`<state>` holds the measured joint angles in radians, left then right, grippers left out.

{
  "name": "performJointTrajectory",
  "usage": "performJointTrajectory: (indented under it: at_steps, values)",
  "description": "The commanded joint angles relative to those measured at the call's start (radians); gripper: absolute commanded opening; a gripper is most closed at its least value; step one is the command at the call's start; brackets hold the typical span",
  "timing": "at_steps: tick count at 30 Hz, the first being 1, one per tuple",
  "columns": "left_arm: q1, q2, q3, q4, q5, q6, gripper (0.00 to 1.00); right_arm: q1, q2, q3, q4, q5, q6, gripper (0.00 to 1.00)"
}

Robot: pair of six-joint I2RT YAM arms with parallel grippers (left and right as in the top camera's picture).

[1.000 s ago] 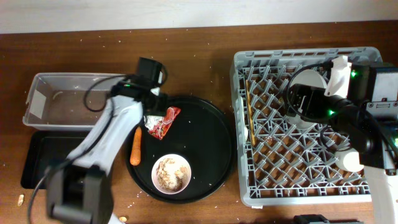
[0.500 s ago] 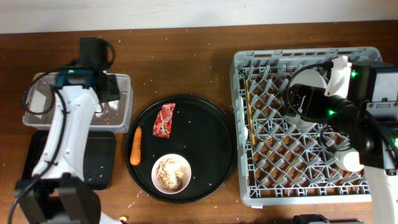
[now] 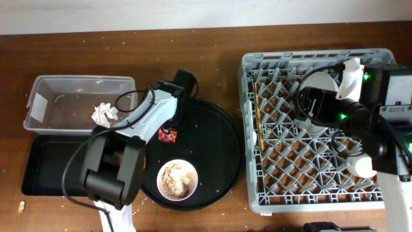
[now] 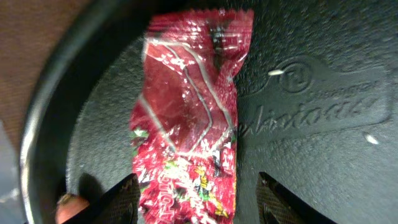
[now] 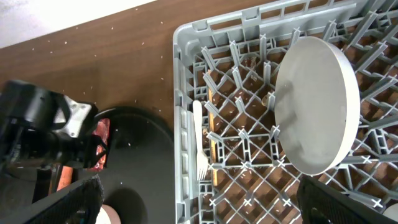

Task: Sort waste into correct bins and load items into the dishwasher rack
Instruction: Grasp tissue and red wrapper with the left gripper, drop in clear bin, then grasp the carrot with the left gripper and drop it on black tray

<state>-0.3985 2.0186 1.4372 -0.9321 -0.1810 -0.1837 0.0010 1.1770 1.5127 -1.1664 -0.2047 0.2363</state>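
The crumpled red wrapper (image 4: 186, 118) lies on the round black tray (image 3: 219, 142), straddled by the left end effector (image 4: 202, 202), which is partly open and empty. It looks like light, thin, crinkly film and probably slippery, so pinch across its middle.

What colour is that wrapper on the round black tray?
The wrapper is red, with white creases and green-yellow print; left wrist view shows it best.
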Motion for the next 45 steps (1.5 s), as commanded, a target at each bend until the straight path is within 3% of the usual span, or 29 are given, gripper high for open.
performJointTrajectory:
  at_steps: [1, 2, 3, 4, 5, 10, 13, 15, 18, 19, 20, 22, 23, 26, 27, 28, 29, 31, 34, 35, 36, 37, 41, 43, 45]
  values:
    - [-0.005, 0.079, -0.003, 0.034, -0.029, -0.002, 0.56, 0.005, -0.006, 0.002, 0.002, -0.006, 0.006, 0.99]
    - [-0.005, 0.098, -0.003, 0.035, -0.031, -0.002, 0.49, 0.005, -0.006, 0.002, 0.002, -0.005, 0.006, 0.99]
    - [-0.005, 0.107, -0.003, 0.031, -0.049, -0.002, 0.32, 0.005, -0.006, 0.002, 0.002, -0.006, 0.006, 0.99]
    - [-0.005, 0.107, -0.003, 0.03, -0.052, -0.002, 0.08, 0.005, -0.006, 0.002, 0.002, -0.005, 0.006, 0.99]
    - [-0.005, 0.107, 0.005, 0.02, -0.051, -0.002, 0.01, 0.005, -0.006, 0.002, 0.002, -0.006, 0.006, 0.99]
    - [-0.005, 0.017, 0.234, -0.245, -0.042, -0.002, 0.01, 0.005, -0.006, 0.002, 0.002, -0.006, 0.005, 0.99]
    - [0.025, -0.111, 0.294, -0.275, -0.053, -0.006, 0.0, 0.005, -0.006, 0.002, 0.002, -0.005, 0.006, 0.99]
    - [0.155, -0.185, 0.294, -0.284, -0.108, -0.053, 0.01, 0.005, -0.006, 0.002, 0.002, -0.005, 0.006, 0.99]
    - [0.421, -0.183, 0.292, -0.239, -0.041, -0.054, 0.01, 0.005, -0.006, 0.002, 0.002, -0.005, 0.006, 0.99]
    - [0.46, -0.179, 0.292, -0.222, 0.03, -0.035, 0.29, 0.005, -0.006, 0.002, 0.002, -0.006, 0.006, 0.99]
    - [0.467, -0.182, 0.299, -0.225, 0.077, 0.019, 0.64, 0.005, -0.006, 0.002, 0.002, -0.005, 0.006, 0.99]
    - [0.458, -0.209, 0.351, -0.298, 0.1, 0.029, 0.67, 0.005, -0.006, 0.002, 0.002, -0.005, 0.006, 0.99]
    - [0.44, -0.235, 0.364, -0.327, 0.09, 0.029, 0.77, 0.005, -0.006, 0.002, 0.002, -0.005, 0.006, 0.99]
    - [0.321, -0.263, 0.352, -0.435, 0.117, 0.028, 0.57, 0.005, -0.006, 0.002, 0.002, -0.005, 0.006, 0.99]
    - [0.258, -0.263, 0.318, -0.432, 0.106, 0.028, 0.44, 0.005, -0.006, 0.002, 0.002, -0.005, 0.006, 0.99]
    - [0.179, -0.259, 0.253, -0.404, 0.08, 0.02, 0.19, 0.005, -0.006, 0.002, 0.002, -0.006, 0.006, 0.99]
    - [0.133, -0.259, 0.192, -0.393, 0.047, -0.043, 0.05, 0.005, -0.006, 0.002, 0.002, -0.005, 0.006, 0.99]
    - [0.093, -0.259, 0.047, -0.385, -0.003, -0.185, 0.06, 0.005, -0.006, 0.002, 0.002, -0.005, 0.006, 0.99]
    - [0.108, -0.259, -0.188, -0.315, -0.058, -0.307, 0.17, 0.005, -0.006, 0.002, 0.002, -0.005, 0.006, 0.99]
    - [0.129, -0.259, -0.241, -0.283, -0.071, -0.328, 0.38, 0.005, -0.006, 0.002, 0.002, -0.005, 0.006, 0.99]
    - [0.142, -0.259, -0.276, -0.24, -0.075, -0.328, 0.52, 0.005, -0.006, 0.002, 0.002, -0.005, 0.006, 0.99]
    - [0.15, -0.259, -0.317, -0.189, -0.078, -0.328, 0.59, 0.005, -0.006, 0.002, 0.002, -0.005, 0.006, 0.99]
    - [0.153, -0.259, -0.487, 0.008, -0.074, -0.323, 0.54, 0.005, -0.006, 0.002, 0.002, -0.005, 0.006, 0.99]
    - [0.153, -0.259, -0.503, 0.023, -0.032, -0.316, 0.36, 0.005, -0.006, 0.002, 0.002, -0.005, 0.005, 0.99]
    - [0.153, -0.262, -0.478, 0.005, -0.032, -0.277, 0.25, 0.005, -0.006, 0.002, 0.002, -0.005, 0.006, 0.99]
